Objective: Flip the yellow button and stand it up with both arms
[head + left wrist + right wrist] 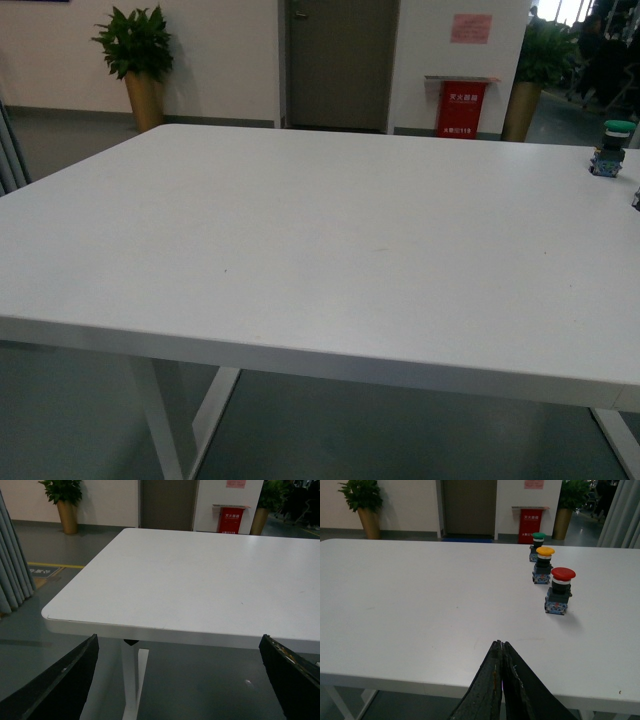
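Front view: a green button (613,146) stands on the white table (300,260) near its 2 o'clock corner; no arms show.

Left wrist view: the left gripper (180,680) is spread wide, holding nothing.

Right wrist view: the right gripper (501,680) is squeezed closed and empty. The yellow button (543,565) stands upright at 1 o'clock, between the green button and a red button (559,591).

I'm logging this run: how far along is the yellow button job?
The yellow button stands upright, cap up, between the green button and the red button, so it may already be done. Nothing is in hand: the right gripper is shut and empty, the left gripper open, both off the table.
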